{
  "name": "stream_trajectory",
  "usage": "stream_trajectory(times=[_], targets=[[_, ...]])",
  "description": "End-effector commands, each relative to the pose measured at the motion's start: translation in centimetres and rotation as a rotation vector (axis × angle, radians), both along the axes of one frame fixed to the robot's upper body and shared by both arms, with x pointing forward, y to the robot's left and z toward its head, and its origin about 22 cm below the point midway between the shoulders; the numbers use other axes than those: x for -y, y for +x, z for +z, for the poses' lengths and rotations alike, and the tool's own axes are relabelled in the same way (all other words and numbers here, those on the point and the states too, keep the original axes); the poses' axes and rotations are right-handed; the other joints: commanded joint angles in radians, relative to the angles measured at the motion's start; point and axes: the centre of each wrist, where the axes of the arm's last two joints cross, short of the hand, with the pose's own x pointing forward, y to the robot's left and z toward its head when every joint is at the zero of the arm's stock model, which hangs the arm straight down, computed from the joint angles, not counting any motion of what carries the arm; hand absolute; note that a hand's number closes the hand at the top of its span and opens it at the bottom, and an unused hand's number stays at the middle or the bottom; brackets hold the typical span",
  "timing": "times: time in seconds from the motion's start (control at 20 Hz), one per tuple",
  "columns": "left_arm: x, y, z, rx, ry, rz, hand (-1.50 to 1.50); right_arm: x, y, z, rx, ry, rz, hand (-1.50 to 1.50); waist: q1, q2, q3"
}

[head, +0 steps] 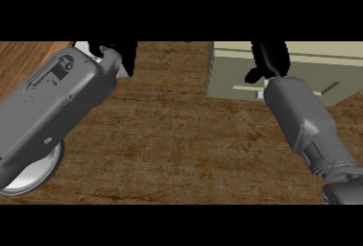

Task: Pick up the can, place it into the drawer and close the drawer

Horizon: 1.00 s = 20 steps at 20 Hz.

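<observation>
Both forearms raised (hands (271, 60) mostly cropped)

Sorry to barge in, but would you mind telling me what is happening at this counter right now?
The robot's right hand is stretched out over the beige drawer unit at the far right of the wooden counter. The left hand is at the far left, mostly cut off by the view's edge. A round plate peeks out beneath the left forearm. No can is visible.

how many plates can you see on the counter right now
1. A plate lies at the lower left, mostly under the left forearm, so only its rim shows. More could be hidden beneath the forearms.
</observation>
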Motion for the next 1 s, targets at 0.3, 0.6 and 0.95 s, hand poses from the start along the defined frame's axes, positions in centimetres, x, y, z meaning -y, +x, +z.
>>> stream_trajectory(times=[0.3, 0.6, 0.95], targets=[[-0.5, -0.7, 0.6, -0.003, -0.004, -0.031, -1.5, -0.3, 2.2, 6.0, 0.053, 0.01, -0.051, -1.5, 0.024, 0.012, 0.0], [0.0, -1.5, 1.1, 0.003, 0.002, -0.043, -1.5, -2.0, 2.0, 4.9, -0.065, 0.278, 0.107, -1.5, 0.04, 0.009, 0.006], [-0.3, -1.8, -0.7, -0.018, 0.004, -0.04, -1.5, -1.9, 2.0, 4.8, -0.131, 0.664, 0.177, -1.5, 0.019, 0.007, 0.005]])
